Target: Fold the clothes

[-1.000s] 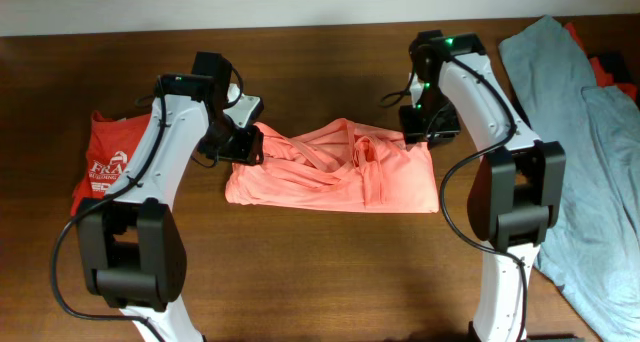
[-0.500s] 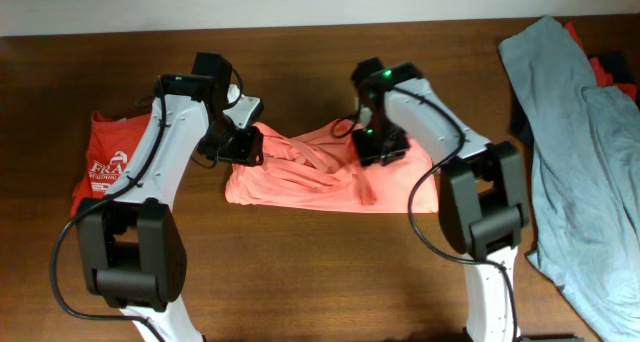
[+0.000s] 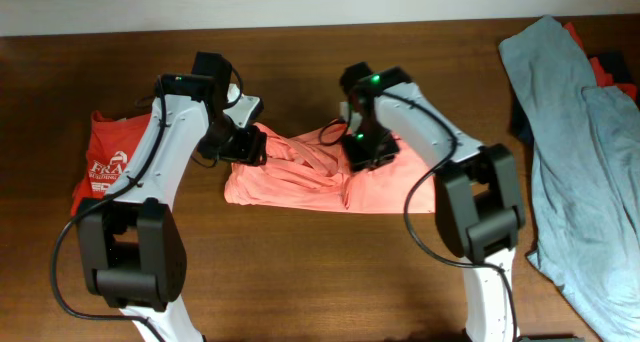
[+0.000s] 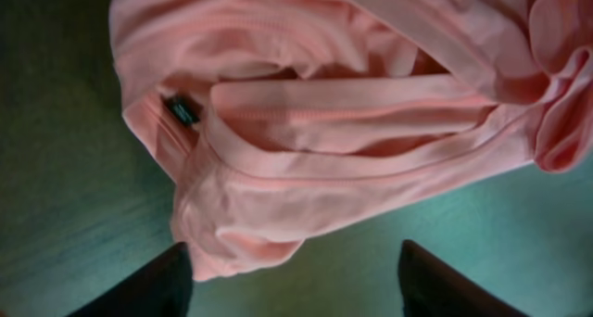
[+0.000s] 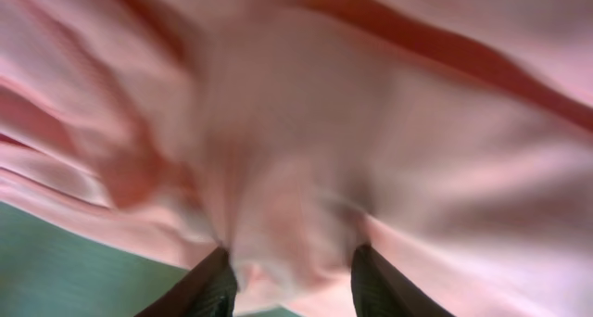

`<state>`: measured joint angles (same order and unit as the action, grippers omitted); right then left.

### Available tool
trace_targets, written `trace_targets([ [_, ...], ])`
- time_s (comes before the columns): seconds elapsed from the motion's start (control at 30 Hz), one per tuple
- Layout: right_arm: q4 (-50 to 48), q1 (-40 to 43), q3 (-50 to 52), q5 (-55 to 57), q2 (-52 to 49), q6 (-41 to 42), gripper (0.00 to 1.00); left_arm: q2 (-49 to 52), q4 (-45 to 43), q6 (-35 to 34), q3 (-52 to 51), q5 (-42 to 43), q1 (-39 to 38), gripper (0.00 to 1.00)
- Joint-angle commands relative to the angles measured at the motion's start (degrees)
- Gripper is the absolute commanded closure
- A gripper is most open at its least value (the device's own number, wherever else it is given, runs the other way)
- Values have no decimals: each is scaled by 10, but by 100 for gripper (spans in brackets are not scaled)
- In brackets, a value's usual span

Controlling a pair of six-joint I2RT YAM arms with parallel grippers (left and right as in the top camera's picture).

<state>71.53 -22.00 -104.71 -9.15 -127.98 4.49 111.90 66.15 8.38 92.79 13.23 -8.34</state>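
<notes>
The salmon-pink T-shirt (image 3: 400, 187) lies crumpled in the middle of the table. My left gripper (image 3: 245, 147) hovers at its left end. In the left wrist view the jaws (image 4: 295, 261) are wide open, with the shirt's collar and hem (image 4: 324, 104) just ahead and bare table between the fingers. My right gripper (image 3: 365, 152) is over the shirt's middle. In the right wrist view its fingers (image 5: 292, 261) are shut on a bunched fold of the pink cloth (image 5: 417, 122). No lettering shows.
A red-orange shirt with white print (image 3: 105, 162) lies at the left under my left arm. Grey-blue shirts (image 3: 580, 132) cover the right side, with a bit of red-orange cloth (image 3: 610, 67) at the far right. The wooden table (image 3: 300, 272) shows in front.
My right gripper has moved left from the pink shirt's right edge to its middle, dragging the cloth with it. My left arm has not moved.
</notes>
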Motion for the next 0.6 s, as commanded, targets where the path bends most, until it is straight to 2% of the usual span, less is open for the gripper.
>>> trace_targets([
  [0.0, 29, 39, -31, 50, 85, -2, 55, 13, -19, -2, 7, 2, 3, 27],
  [0.23, 64, 93, -38, 54, 179, -11, 48, 71, -23, -2, 6, 5, 16, 27],
  [0.57, 94, 113, -36, 54, 188, -13, 47, 138, -38, -2, 6, -37, 16, 25],
])
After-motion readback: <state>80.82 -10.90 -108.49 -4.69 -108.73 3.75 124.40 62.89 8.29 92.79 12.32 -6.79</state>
